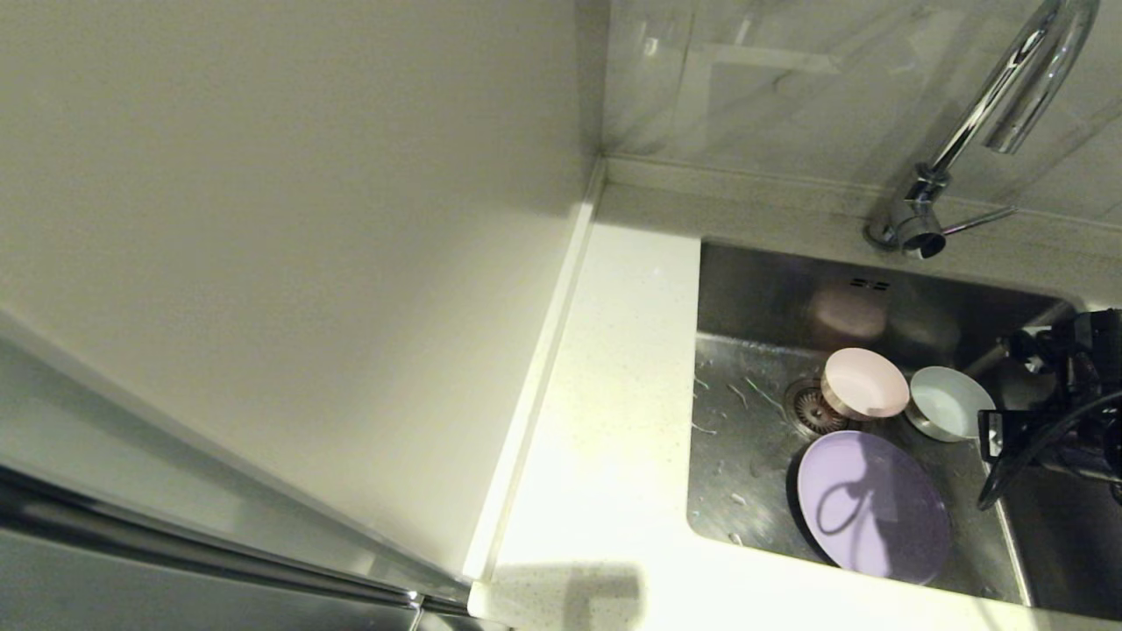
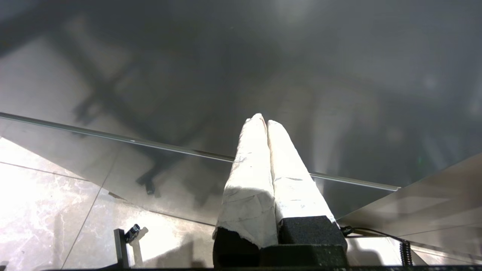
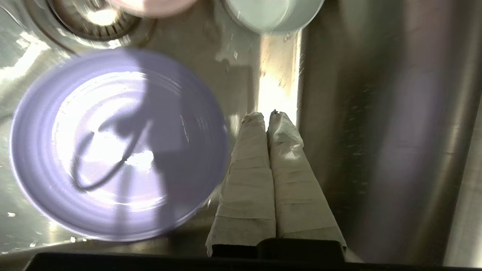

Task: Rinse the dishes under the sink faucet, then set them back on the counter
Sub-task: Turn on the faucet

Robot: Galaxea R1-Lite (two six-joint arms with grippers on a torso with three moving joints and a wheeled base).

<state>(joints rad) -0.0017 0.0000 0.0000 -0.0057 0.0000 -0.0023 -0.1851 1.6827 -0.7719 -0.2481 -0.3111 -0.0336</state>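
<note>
Hovering over the sink [image 1: 754,289], the right gripper [image 3: 268,113] has its padded fingers [image 3: 248,173] pressed together, holding nothing, tips above the basin floor just beside the lilac plate [image 1: 872,506]. In the head view only the dark body of that arm shows at the sink's right edge. All three dishes lie in the basin: plate flat at the near side, pink bowl [image 1: 863,384] tilted by the drain strainer [image 1: 811,407], blue-green bowl [image 1: 948,401] just right of the pink one. Water drops speckle the basin floor. Faucet [image 1: 990,114] stands behind the sink, spout curving above it, thin lever [image 1: 977,221] pointing right. White speckled surface [image 1: 605,421] lies left of the sink. Left gripper [image 2: 265,120] hangs away from the sink over floor tiles [image 2: 45,210], fingers together, empty.
</note>
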